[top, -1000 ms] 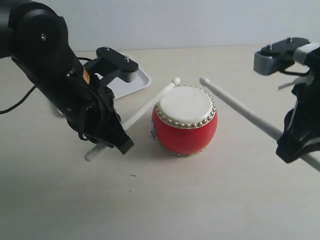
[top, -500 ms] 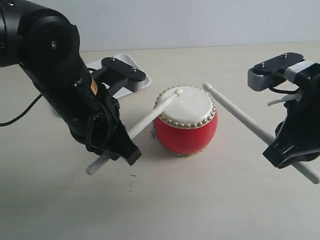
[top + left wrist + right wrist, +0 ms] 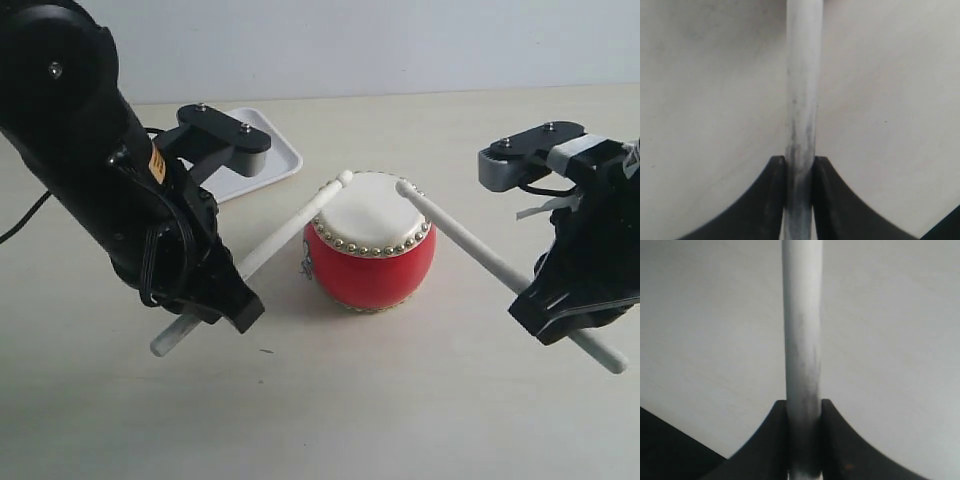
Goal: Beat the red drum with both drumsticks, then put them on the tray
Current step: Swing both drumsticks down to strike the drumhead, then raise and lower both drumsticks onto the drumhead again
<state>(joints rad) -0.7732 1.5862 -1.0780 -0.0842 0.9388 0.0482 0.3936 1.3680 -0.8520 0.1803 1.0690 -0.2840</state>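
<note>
The red drum (image 3: 369,245) stands upright mid-table, its cream skin ringed by gold studs. My left gripper (image 3: 226,305) is shut on one drumstick (image 3: 285,232), whose tip sits at the skin's far-left rim. The left wrist view shows the black fingers (image 3: 774,195) of that gripper (image 3: 800,162) clamping the smudged drumstick (image 3: 802,75). My right gripper (image 3: 560,318) is shut on the other drumstick (image 3: 460,238), whose tip rests over the right part of the skin. In the right wrist view this gripper (image 3: 804,405) squeezes its drumstick (image 3: 801,315). The white tray (image 3: 272,166) lies behind the left arm, mostly hidden.
Bare beige tabletop (image 3: 400,400) surrounds the drum. The left arm's wrist camera mount (image 3: 222,137) hangs over the tray. A black cable (image 3: 20,222) trails off at the left edge. A pale wall runs along the far side of the table.
The left stick's tip has drawn back from over the skin to its left rim as the left arm shifted left. The right arm has moved in and lowered its tip onto the skin.
</note>
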